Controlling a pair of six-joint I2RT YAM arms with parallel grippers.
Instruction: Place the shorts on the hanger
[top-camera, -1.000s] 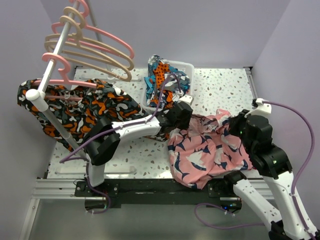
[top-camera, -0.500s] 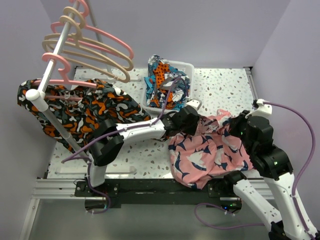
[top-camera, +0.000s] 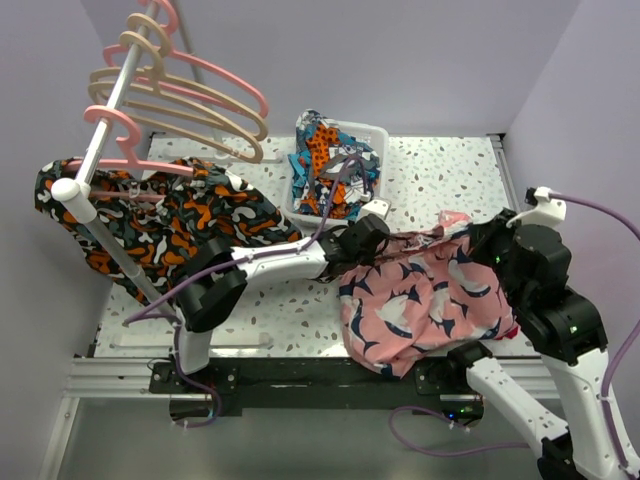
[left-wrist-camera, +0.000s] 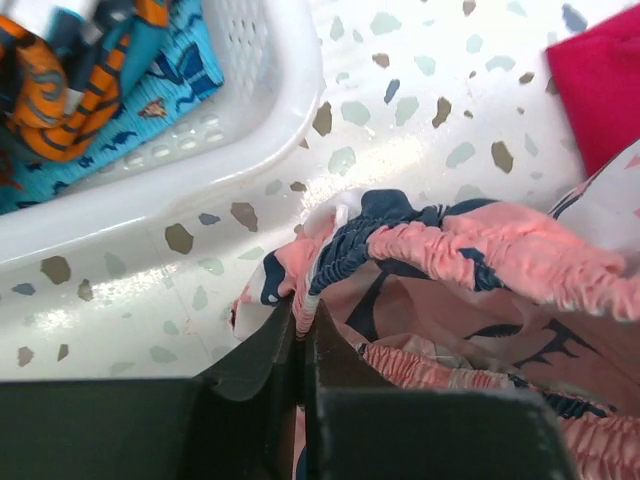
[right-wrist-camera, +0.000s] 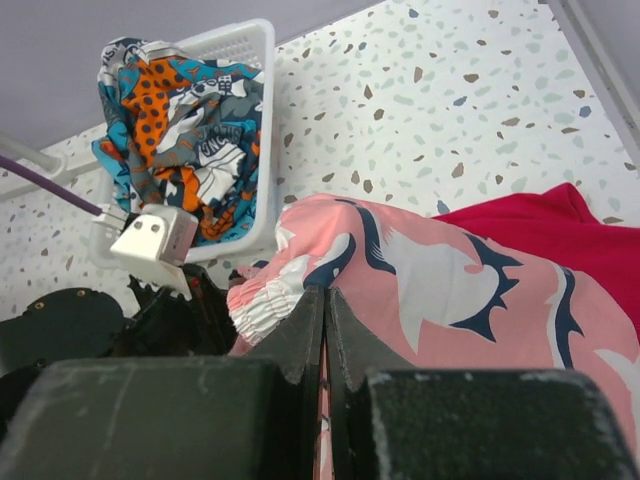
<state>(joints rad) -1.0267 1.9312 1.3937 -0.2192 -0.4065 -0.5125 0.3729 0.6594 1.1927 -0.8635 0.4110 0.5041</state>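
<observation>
The salmon-pink shorts (top-camera: 420, 300) with navy and white print lie at the front right of the table, stretched between both grippers. My left gripper (top-camera: 372, 240) is shut on the elastic waistband at the shorts' left end; in the left wrist view (left-wrist-camera: 302, 305) the gathered band (left-wrist-camera: 480, 250) is pinched between the fingers. My right gripper (top-camera: 487, 247) is shut on the shorts' right part; in the right wrist view (right-wrist-camera: 325, 295) pink fabric (right-wrist-camera: 430, 270) runs into the closed jaws. The beige hanger (top-camera: 175, 112) hangs on the rack at the far left, apart from both grippers.
A white basket (top-camera: 375, 132) of patterned clothes stands behind the left gripper, also in both wrist views (left-wrist-camera: 250, 140) (right-wrist-camera: 262, 100). A red cloth (top-camera: 455, 217) (right-wrist-camera: 540, 225) lies under the shorts. A black-orange garment (top-camera: 150, 215) hangs on a pink hanger on the rack rod (top-camera: 100, 130).
My left gripper reached right to the waistband and closed on it. My right arm moved right and up, pulling the shorts wider between the two grippers.
</observation>
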